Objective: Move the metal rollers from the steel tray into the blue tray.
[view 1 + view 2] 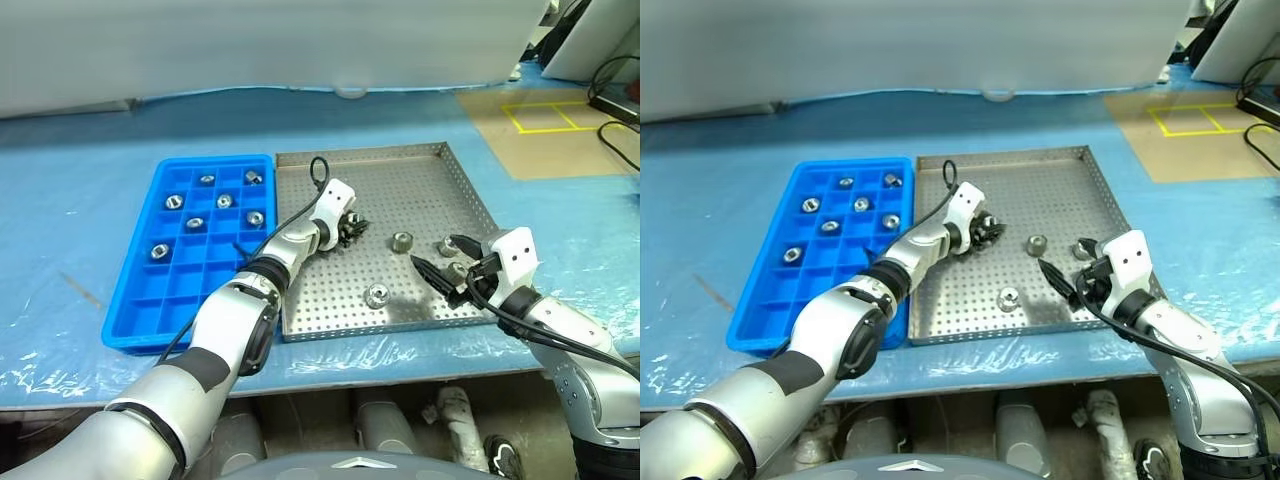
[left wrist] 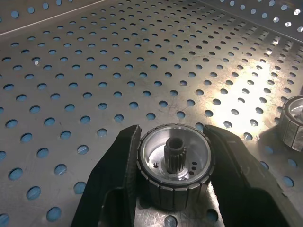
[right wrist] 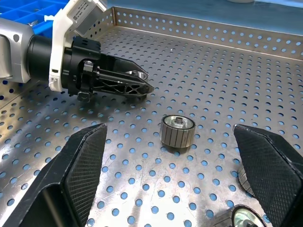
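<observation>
The steel tray [image 1: 420,190] lies mid-table with the blue tray [image 1: 140,300] against its left side. Over the steel tray's left-centre, my left gripper [image 1: 350,230] is shut on a metal roller [image 2: 175,165], whose ribbed rim is pinched between both fingers [image 2: 118,175] on the perforated floor. Loose rollers rest at the tray's centre [image 1: 401,241], near its front [image 1: 377,295] and at the right [image 1: 448,247]. My right gripper [image 1: 447,258] hovers open above the tray's right front part, nothing between its fingers [image 3: 80,175]. Several rollers [image 1: 225,201] sit in the blue tray's far compartments.
A wrinkled blue plastic sheet [image 1: 80,130] covers the table. A brown board with yellow tape squares [image 1: 545,118] and dark cables [image 1: 615,140] lie at the far right. The blue tray's near compartments hold nothing.
</observation>
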Controlling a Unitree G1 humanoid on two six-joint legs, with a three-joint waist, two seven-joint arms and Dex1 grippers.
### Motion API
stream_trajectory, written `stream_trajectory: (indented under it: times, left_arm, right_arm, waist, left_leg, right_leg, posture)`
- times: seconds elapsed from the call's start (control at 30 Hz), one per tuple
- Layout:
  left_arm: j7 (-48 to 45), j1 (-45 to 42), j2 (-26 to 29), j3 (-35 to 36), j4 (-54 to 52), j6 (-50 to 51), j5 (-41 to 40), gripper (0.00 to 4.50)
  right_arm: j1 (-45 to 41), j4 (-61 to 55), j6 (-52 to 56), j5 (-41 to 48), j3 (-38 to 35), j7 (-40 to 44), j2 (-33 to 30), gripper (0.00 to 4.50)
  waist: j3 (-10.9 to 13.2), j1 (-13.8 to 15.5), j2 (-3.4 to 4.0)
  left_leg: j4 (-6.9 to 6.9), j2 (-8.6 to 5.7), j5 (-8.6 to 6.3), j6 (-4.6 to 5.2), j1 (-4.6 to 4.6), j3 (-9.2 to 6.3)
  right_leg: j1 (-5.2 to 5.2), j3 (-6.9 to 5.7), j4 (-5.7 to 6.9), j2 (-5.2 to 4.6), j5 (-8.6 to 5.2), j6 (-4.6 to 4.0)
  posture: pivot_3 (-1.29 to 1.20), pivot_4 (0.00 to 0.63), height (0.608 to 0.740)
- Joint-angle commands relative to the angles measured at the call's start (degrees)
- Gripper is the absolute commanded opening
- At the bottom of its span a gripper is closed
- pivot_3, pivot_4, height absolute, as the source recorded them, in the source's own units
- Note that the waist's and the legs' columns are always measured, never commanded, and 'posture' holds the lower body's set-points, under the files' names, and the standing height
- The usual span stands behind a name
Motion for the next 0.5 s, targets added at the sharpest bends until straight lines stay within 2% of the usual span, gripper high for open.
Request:
stream_trajectory:
  times: [0.03,0.13,0.23,0.37,0.5]
  left_arm:
    - [-4.1,-0.8,-0.2,2.2,-2.0,-2.1,-2.2,1.85]
    - [-7.5,-1.5,0.0,4.6,-4.4,-5.0,-4.9,1.85]
    - [-5.8,-1.1,0.5,6.9,-8.8,-7.1,-7.2,1.85]
    - [-5.7,5.3,0.6,7.6,-23.8,-6.3,-10.8,1.85]
    - [-2.4,17.0,2.0,5.0,-43.4,-0.6,-10.7,1.85]
  right_arm:
    - [-2.9,-0.4,-0.8,1.6,0.7,1.1,-0.5,4.50]
    - [-8.1,3.3,-1.1,3.0,3.0,3.9,-0.4,4.50]
    - [-16.5,10.7,-2.3,2.5,7.3,8.6,-0.7,4.50]
    - [-29.1,23.4,-5.7,1.2,13.0,16.2,0.5,4.50]
    - [-38.5,35.7,-10.7,-0.8,18.3,23.0,4.0,4.50]
  waist:
    - [0.0,0.0,-0.01]
    - [0.0,0.3,-0.04]
    - [0.0,1.0,-0.07]
    - [0.1,3.8,-0.07]
    - [0.1,7.1,-0.05]
  left_leg:
    - [-0.01,0.00,0.00,0.00,0.00,0.00]
    - [-0.03,0.00,0.00,0.00,-0.06,0.00]
    - [-0.02,-0.01,0.00,0.01,-0.05,-0.01]
    - [-0.04,0.02,0.04,-0.03,-0.02,-0.01]
    - [-0.16,0.10,0.15,0.13,0.07,-0.01]
  right_leg:
    - [-0.01,0.00,0.00,0.00,0.01,-0.01]
    - [-0.06,-0.01,0.00,0.00,0.02,-0.03]
    - [-0.05,-0.04,0.03,-0.04,0.05,-0.07]
    - [-0.11,-0.08,0.18,-0.04,0.12,-0.16]
    - [-0.08,-0.14,0.19,0.00,0.11,-0.20]
  posture:
    - [-0.55,0.150,0.740]
    - [-0.45,0.150,0.740]
    - [-0.27,0.150,0.740]
    - [-0.04,0.150,0.740]
    - [0.10,0.150,0.740]
